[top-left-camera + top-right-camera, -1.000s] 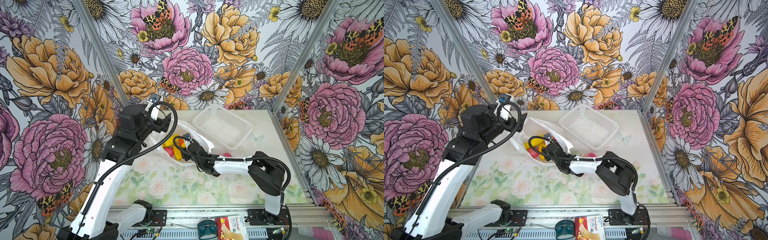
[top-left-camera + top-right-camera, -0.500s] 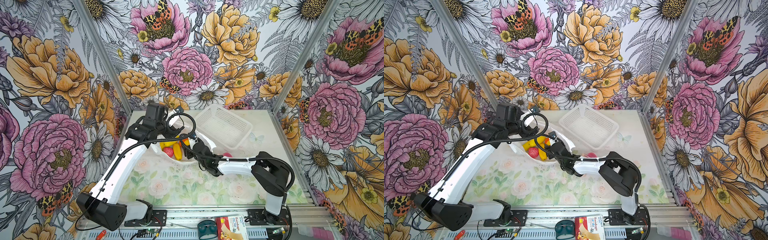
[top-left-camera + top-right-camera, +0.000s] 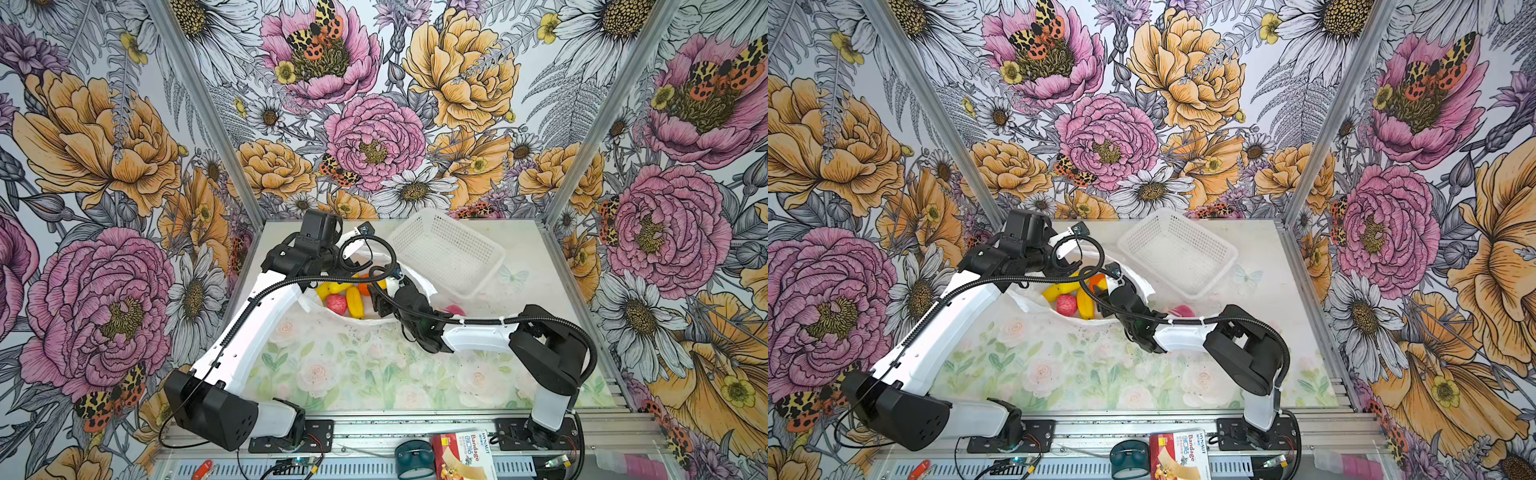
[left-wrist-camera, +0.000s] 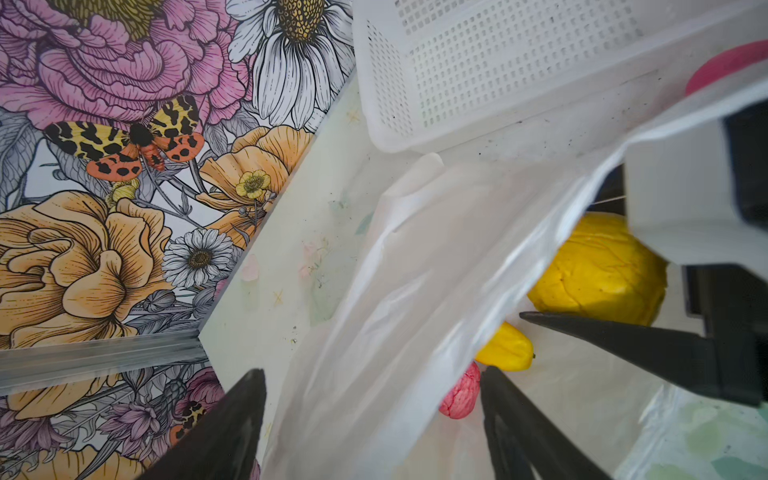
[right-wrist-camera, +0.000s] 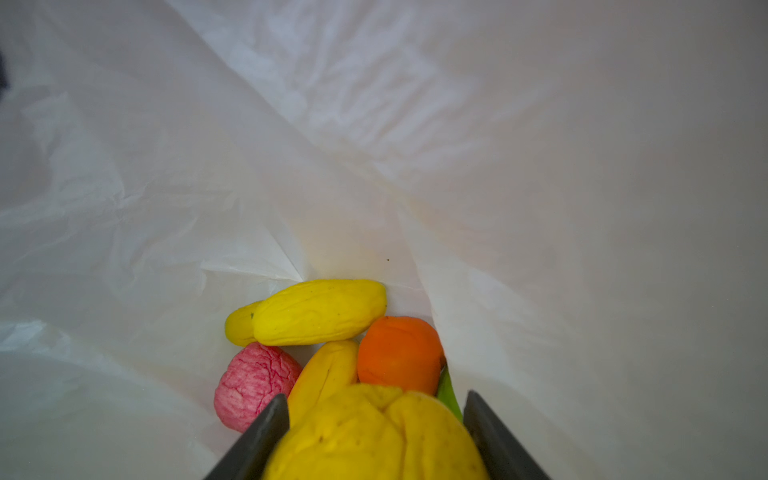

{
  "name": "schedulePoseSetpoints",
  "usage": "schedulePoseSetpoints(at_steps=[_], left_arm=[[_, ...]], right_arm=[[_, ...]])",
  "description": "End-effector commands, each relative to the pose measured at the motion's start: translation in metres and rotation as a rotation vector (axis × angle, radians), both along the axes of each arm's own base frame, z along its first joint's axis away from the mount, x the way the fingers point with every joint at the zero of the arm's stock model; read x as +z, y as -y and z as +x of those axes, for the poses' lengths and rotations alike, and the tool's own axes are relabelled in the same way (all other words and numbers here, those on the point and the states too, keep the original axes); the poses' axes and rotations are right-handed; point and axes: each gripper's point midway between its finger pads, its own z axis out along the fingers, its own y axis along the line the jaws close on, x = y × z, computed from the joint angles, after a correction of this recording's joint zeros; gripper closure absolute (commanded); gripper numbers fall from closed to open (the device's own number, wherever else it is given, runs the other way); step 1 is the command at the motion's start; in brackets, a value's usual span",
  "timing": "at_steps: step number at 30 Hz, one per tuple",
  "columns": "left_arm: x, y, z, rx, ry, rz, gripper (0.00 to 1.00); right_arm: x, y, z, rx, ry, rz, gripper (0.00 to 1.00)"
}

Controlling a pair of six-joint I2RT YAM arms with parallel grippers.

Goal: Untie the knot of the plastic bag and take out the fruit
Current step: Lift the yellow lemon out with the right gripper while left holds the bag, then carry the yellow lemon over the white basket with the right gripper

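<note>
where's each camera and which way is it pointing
Both top views: high at the front, looking down on the table; left arm and right arm show.
Left wrist: on the left arm, looking past the left gripper at the bag wall and basket.
Right wrist: on the right arm, looking into the bag past the right gripper holding a yellow fruit.
Shared: both wrist views show that fruit and a pink fruit.
</note>
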Motion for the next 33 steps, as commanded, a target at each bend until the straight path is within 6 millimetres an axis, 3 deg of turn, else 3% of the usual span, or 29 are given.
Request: schedulePoseSetpoints(at_steps=[1, 3, 8, 12, 17, 21, 25, 28, 33], left_arm=[[0.007, -0.006, 0.014, 0.054, 0.05, 0.027, 0.5], [0.015, -0.011, 0.026, 0.113, 0.078, 0.028, 0.97], [0.03, -0.004, 0.042, 0.2, 0.079, -0.1, 1.0], [0.012, 0.018, 0.041, 0.173, -0.006, -0.232, 1.0], [-0.011, 0.025, 0.045, 0.212, -0.063, -0.24, 1.0], [-0.009, 0.023, 0.042, 0.221, -0.054, -0.238, 1.0], [-0.011, 0.022, 0.039, 0.226, -0.043, -0.203, 1.0], [-0.01, 0.022, 0.037, 0.225, -0.035, -0.191, 1.0], [-0.003, 0.022, 0.034, 0.216, -0.021, -0.203, 1.0]], right_arm=[[0.026, -0.001, -0.002, 0.013, 0.037, 0.076, 0.79], [0.029, -0.002, -0.005, 0.033, 0.042, 0.082, 0.79], [0.048, -0.008, -0.022, 0.108, 0.094, 0.09, 0.81], [0.07, -0.011, -0.046, 0.165, 0.168, 0.069, 0.81], [0.107, 0.003, -0.071, 0.204, 0.24, 0.107, 0.81], [0.137, 0.036, -0.084, 0.175, 0.298, 0.16, 0.8], [0.156, 0.084, -0.084, 0.088, 0.336, 0.206, 0.8], [0.16, 0.129, -0.068, -0.045, 0.336, 0.22, 0.79], [0.139, 0.206, -0.022, -0.262, 0.225, 0.266, 0.79]])
